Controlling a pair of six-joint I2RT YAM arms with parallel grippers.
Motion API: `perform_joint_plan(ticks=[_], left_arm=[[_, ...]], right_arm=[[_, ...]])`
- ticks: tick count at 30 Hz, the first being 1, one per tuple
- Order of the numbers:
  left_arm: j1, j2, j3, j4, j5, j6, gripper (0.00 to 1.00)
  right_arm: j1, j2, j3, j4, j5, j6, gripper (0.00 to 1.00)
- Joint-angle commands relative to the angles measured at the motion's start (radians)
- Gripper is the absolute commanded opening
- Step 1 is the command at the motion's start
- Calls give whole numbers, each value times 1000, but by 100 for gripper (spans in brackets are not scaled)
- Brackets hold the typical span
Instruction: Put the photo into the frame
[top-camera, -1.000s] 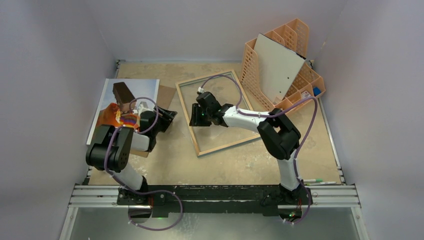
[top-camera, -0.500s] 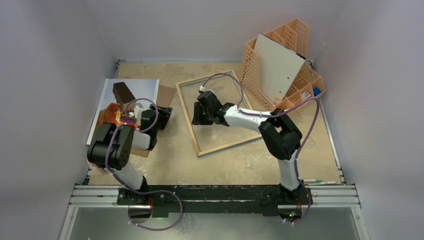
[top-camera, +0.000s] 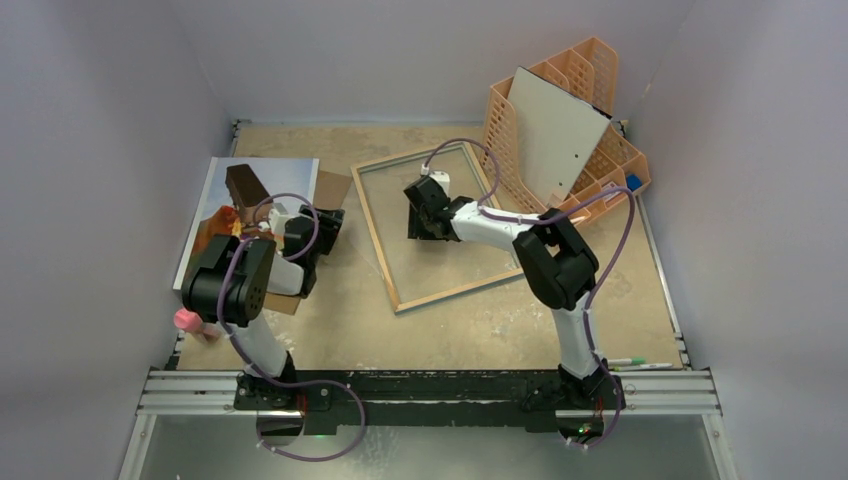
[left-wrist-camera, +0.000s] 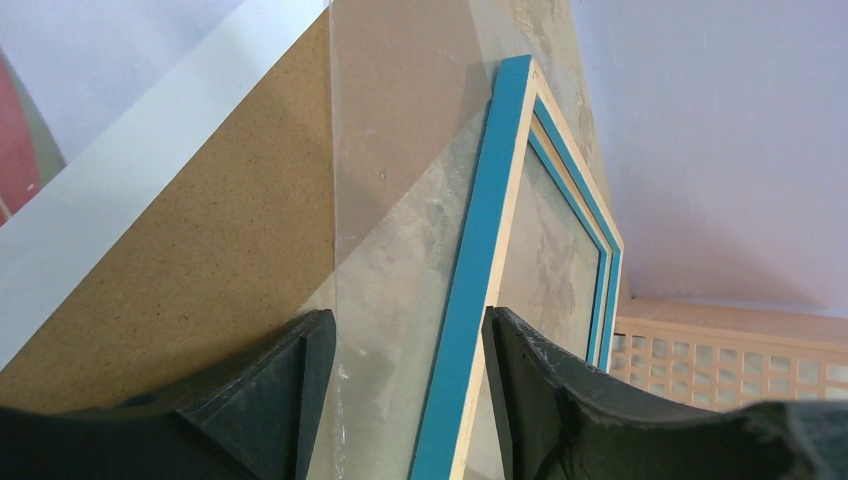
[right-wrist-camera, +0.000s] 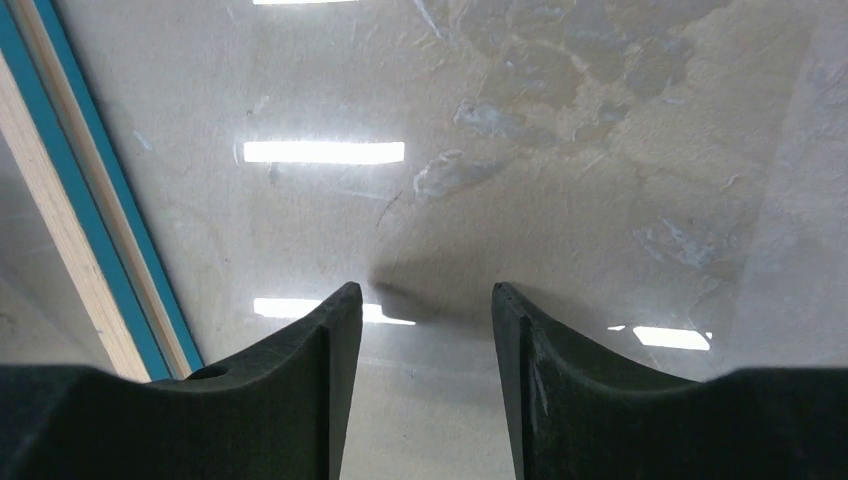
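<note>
The photo, a balloon print, lies flat at the left, partly under my left arm; its white border shows in the left wrist view. The frame lies in the middle with its wood-coloured back up, and its blue edge shows from the side. My left gripper is open and empty, low beside the brown backing and pointing at the frame's left rim. My right gripper hangs open just above the glass pane, holding nothing.
An orange lattice organiser stands at the back right with a grey-white board leaning in it. Pens lie near the front right rail. A small pink thing sits by the left arm's elbow.
My right gripper has moved from the frame's left rim to over the pane, and its jaws have spread wider. The left arm has swung slightly, uncovering the pink thing.
</note>
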Motion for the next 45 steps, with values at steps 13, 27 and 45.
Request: perform_joint_plan(ticks=[13,27,45], left_arm=[[1,124,6,72,165,48,59],[5,96,35,79,179,93,0],[53,-206,669,-1290,-22,707,0]], right_arm=[[-12,250,-103,-119,-268,-173,54],[-14,227,-120,-96,-271,-175,52],[-129,-165,-10,-173,-169,-126,64]])
